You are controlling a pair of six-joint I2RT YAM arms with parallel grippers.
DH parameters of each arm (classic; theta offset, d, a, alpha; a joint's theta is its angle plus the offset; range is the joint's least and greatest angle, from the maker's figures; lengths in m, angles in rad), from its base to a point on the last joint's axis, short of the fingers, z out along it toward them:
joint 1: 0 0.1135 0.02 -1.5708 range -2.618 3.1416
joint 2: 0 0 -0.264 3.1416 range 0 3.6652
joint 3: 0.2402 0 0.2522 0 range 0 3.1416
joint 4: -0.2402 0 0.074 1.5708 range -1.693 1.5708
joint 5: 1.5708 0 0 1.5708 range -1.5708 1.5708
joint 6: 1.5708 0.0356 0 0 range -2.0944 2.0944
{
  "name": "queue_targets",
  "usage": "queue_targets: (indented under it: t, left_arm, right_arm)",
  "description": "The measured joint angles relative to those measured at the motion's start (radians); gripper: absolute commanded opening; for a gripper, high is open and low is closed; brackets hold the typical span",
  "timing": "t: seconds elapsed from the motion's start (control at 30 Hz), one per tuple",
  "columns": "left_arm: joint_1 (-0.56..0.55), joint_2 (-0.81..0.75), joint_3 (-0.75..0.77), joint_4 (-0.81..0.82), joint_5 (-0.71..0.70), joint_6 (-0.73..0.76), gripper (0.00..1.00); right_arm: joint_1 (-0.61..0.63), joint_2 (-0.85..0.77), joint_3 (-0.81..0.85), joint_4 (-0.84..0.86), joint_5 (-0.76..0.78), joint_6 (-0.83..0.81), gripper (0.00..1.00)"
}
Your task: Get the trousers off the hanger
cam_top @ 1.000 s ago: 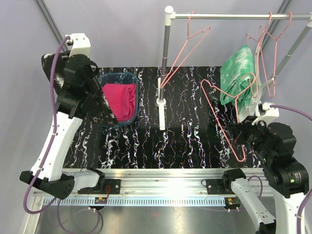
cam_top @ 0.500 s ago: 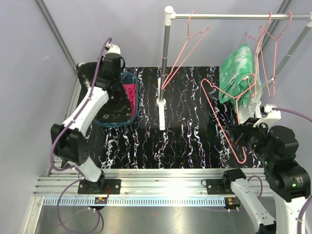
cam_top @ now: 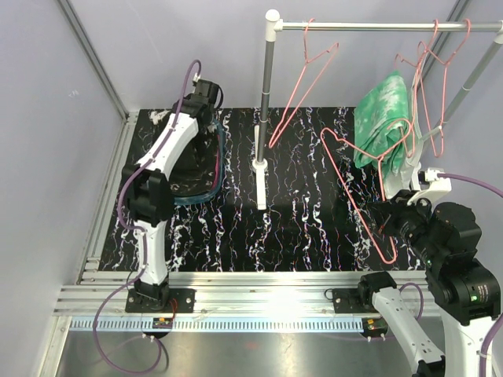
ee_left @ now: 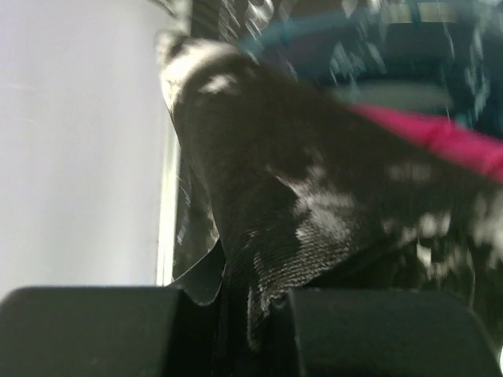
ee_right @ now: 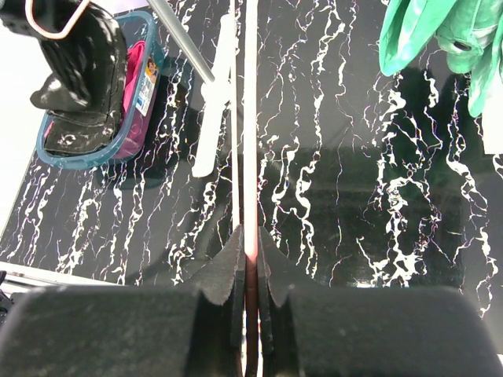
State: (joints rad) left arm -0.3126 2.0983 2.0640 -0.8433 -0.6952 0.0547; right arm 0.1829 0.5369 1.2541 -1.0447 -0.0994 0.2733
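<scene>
Black speckled trousers (ee_left: 299,196) sit pinched between the fingers of the left tool (ee_left: 247,306), with cloth filling the gap. The rest drapes over the teal bin (ee_right: 102,153) at the far left corner of the counter (cam_top: 299,228). Magenta trousers (ee_right: 139,82) lie inside the bin, mostly covered. Left wrist view is blurred and the bin edge is smeared. From above, the left tool is hidden under its own arm, and the black cloth is hard to separate from the dark counter. Right tool (ee_right: 250,263) is closed on the wire of a bare pink hanger (cam_top: 357,188), held off the rail (cam_top: 377,26). Green-and-white trousers (cam_top: 381,118) hang near the rail's right end, cut off at the top in the right wrist view. Which hanger carries them is unclear.
</scene>
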Motion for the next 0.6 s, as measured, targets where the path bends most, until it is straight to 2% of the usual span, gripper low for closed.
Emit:
queue_targets:
  t: [0.23,0.43,0.6]
  left_arm:
    - [-0.005,0.054,0.025,-0.194,0.068,-0.1,0.0]
    - [-0.024,0.05,-0.011,-0.278,0.081,-0.162,0.0]
    - [-0.064,0.051,0.095,-0.408,0.061,-0.192,0.0]
  right_arm:
    - [0.0,0.0,0.0,0.0,0.0,0.0,0.0]
    - [0.0,0.0,0.0,0.0,-0.002,0.0,0.0]
    - [0.0,0.0,0.0,0.0,-0.018,0.0,0.0]
